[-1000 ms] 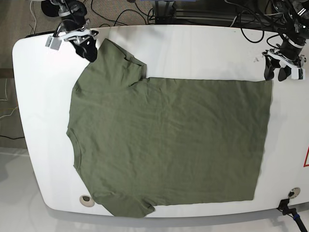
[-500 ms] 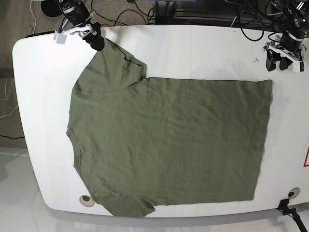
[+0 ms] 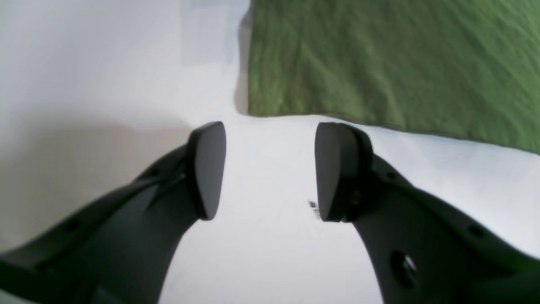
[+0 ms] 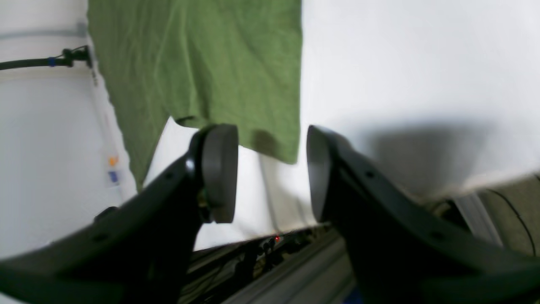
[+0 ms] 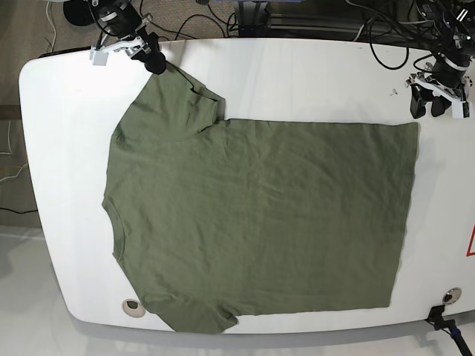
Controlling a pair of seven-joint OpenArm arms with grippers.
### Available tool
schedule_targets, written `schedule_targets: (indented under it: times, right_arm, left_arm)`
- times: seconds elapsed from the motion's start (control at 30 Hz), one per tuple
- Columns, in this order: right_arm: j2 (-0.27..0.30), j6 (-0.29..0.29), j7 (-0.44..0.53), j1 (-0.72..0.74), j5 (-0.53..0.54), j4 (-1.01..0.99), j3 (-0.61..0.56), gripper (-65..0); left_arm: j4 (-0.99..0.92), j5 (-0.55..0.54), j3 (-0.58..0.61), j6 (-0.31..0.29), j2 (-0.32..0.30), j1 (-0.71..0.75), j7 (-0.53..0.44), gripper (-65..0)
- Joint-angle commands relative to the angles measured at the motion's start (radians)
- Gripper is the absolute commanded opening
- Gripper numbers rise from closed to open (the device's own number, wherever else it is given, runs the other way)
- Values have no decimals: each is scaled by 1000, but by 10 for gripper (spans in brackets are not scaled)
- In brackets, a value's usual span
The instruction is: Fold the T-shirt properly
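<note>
The olive-green T-shirt (image 5: 260,222) lies flat on the white table (image 5: 67,148), neck to the left and hem to the right. My left gripper (image 5: 429,108) is open and empty just above the shirt's far hem corner (image 3: 261,105); in the left wrist view the gripper (image 3: 270,169) hangs over bare table, its fingers (image 3: 206,169) apart. My right gripper (image 5: 154,61) is open and empty at the far sleeve's tip. In the right wrist view the gripper (image 4: 270,173) stands just short of the sleeve (image 4: 211,76).
Cables and arm bases (image 5: 245,18) crowd the far table edge. A round grommet (image 5: 132,305) sits at the front left, another (image 5: 451,295) at the front right with a black cable (image 5: 445,326). Bare table lies above the shirt's body.
My right gripper has moved right and back to the sleeve tip. My left gripper has shifted slightly near the hem corner and stayed open.
</note>
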Motion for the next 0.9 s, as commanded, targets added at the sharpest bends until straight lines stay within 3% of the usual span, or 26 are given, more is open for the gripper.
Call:
schedule_targets:
  times: [0.0, 0.4, 0.57, 0.73, 0.8, 0.87]
  right_arm:
    - [8, 17, -14, -13, 5, -1, 5, -387]
    - [5, 13, -60, 104, 5, -25, 3, -387]
    - [2, 13, -128, 142, 5, -47, 3, -394]
    - [-32, 13, -131, 139, 5, -45, 3, -404]
    - [-32, 14, -131, 139, 5, -45, 3, -488]
    - [-32, 14, -131, 139, 4, -45, 3, -636]
  left_arm:
    - [17, -22, -4, -5, -18, -2, -20, -329]
    - [17, -22, -4, -5, -19, -2, -20, -329]
    - [50, -19, -4, -5, -18, -2, -20, -329]
    - [50, -20, -2, -5, -18, -8, -20, -329]
    - [50, -19, -2, -5, -18, -24, -20, -329]
    - [50, -19, -2, -5, -18, -24, -20, -329]
